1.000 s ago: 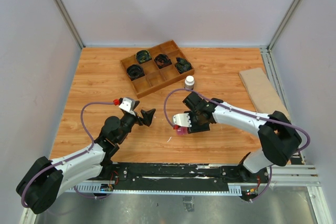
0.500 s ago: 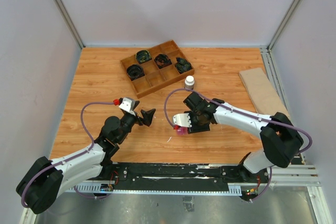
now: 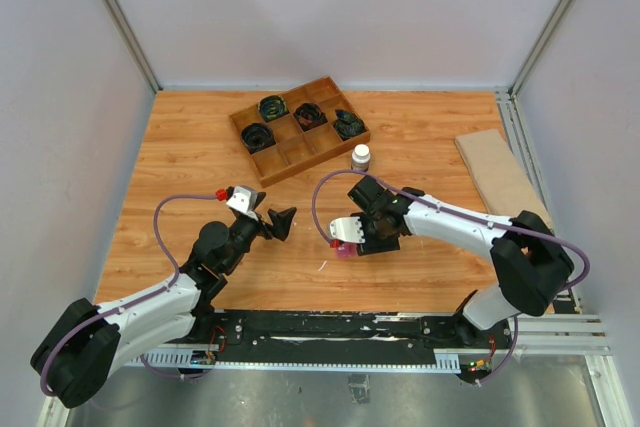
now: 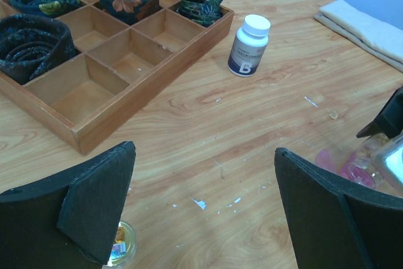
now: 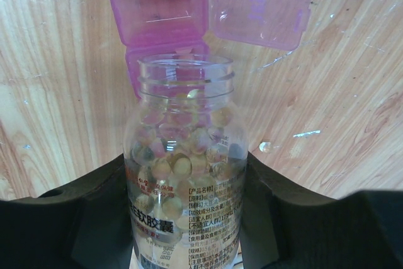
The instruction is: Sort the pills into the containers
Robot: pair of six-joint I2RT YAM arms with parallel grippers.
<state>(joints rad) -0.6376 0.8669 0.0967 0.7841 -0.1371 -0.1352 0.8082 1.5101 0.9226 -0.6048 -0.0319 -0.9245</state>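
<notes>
The right claw [image 5: 182, 215] is clamped on a clear bottle [image 5: 181, 124] full of tan pills [image 5: 179, 165]. The bottle's open mouth hangs over the pink pill box [image 5: 157, 11], which has one lid [image 5: 261, 7] flipped open. Left of the box and apart from it, the left claw [image 4: 204, 184] hovers with jaws spread wide and empty. Beyond the box stand a white-capped bottle [image 4: 249, 45] and a wooden tray [image 4: 145, 102].

This looks like a robotics lab test cell rather than a home. Plain pale panels [image 3: 330, 7] close in a wood-grain tabletop [image 3: 200, 157] on three sides, framed by aluminium posts [image 3: 116, 12]. The left arm [image 3: 150, 312] and right arm [image 3: 460, 225] are bolted to a black mounting rail [image 3: 330, 325], and a purple cable [image 3: 158, 219] loops loose.
</notes>
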